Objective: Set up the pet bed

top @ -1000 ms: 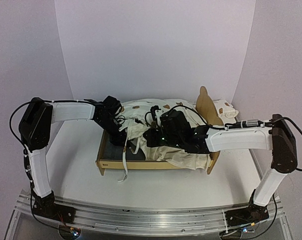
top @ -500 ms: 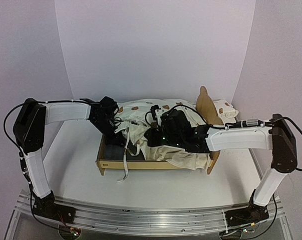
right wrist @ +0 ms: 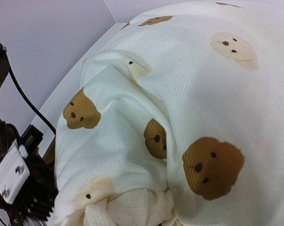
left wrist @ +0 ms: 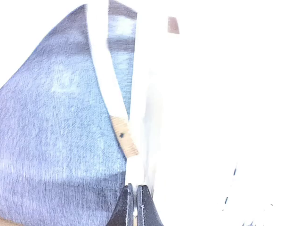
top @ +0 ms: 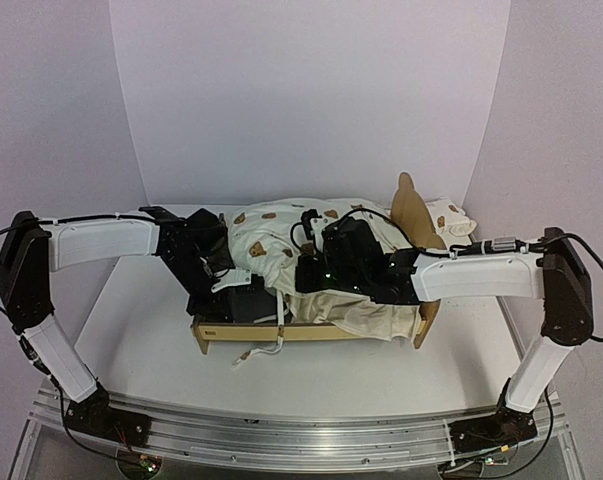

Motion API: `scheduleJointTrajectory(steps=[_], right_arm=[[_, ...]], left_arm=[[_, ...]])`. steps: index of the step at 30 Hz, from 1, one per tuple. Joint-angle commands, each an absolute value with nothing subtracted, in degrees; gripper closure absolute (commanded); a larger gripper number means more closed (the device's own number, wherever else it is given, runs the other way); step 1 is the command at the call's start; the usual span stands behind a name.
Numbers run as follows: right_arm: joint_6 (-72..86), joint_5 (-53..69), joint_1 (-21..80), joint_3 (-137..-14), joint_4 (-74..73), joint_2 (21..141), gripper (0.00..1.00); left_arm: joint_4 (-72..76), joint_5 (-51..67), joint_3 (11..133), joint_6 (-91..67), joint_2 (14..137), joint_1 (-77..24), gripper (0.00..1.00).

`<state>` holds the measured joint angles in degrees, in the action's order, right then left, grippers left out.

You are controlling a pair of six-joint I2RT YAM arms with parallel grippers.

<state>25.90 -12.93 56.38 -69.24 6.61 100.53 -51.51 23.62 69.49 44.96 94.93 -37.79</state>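
Note:
The pet bed's plywood frame (top: 311, 331) stands mid-table, with its bear-ear headboard (top: 411, 212) at the right. The cream bear-print mattress cushion (top: 271, 228) lies bunched over it, and the dark grey base (top: 243, 303) is bare at the left end. My left gripper (top: 235, 280) is over that end. In the left wrist view it (left wrist: 134, 197) is shut on a white tie strap (left wrist: 132, 165) of the cushion, above the grey base (left wrist: 52, 141). My right gripper (top: 307, 270) is pressed into the cushion (right wrist: 189, 84). Its fingers are hidden, and the fabric puckers (right wrist: 142, 207) where they close.
A small matching bear-print pillow (top: 451, 218) lies behind the headboard at the right. A loose white strap (top: 271, 347) hangs over the bed's front rail onto the table. White walls close in the back and both sides.
My left arm has swung left and nearer. The hanging strap has shifted right. The right arm has stayed put.

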Motion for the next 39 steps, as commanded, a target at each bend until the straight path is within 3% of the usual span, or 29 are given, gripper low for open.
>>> scheduleJointTrajectory(steps=[1, 12, 16, 26, 31, 39], right_arm=[[27.49, -11.79, 56.02, -71.45, 8.10, 100.13, 1.00], [30.31, -8.66, 56.52, -74.03, 7.50, 102.72, 1.00], [32.15, -8.90, 57.40, -71.91, 5.91, 101.55, 1.00], [33.31, -14.97, 58.01, -70.23, -8.15, 94.25, 0.67], [32.32, -17.98, 58.03, -70.17, -13.54, 90.23, 0.65], [32.22, -18.73, 58.07, -69.12, -15.03, 88.51, 0.65]], left_arm=[[-52.89, 24.19, 69.81, 45.84, 94.46, -38.51, 1.00], [-57.54, 31.29, 78.10, 51.94, 97.16, -40.74, 1.00], [-58.08, 32.04, 74.17, 54.41, 97.79, -40.78, 1.00], [-47.43, 20.74, 67.09, 54.21, 103.47, -40.80, 1.00], [-47.00, 19.55, 68.31, 54.12, 106.55, -40.02, 1.00], [-54.83, 32.65, 79.42, 49.08, 106.11, -34.21, 1.00]])
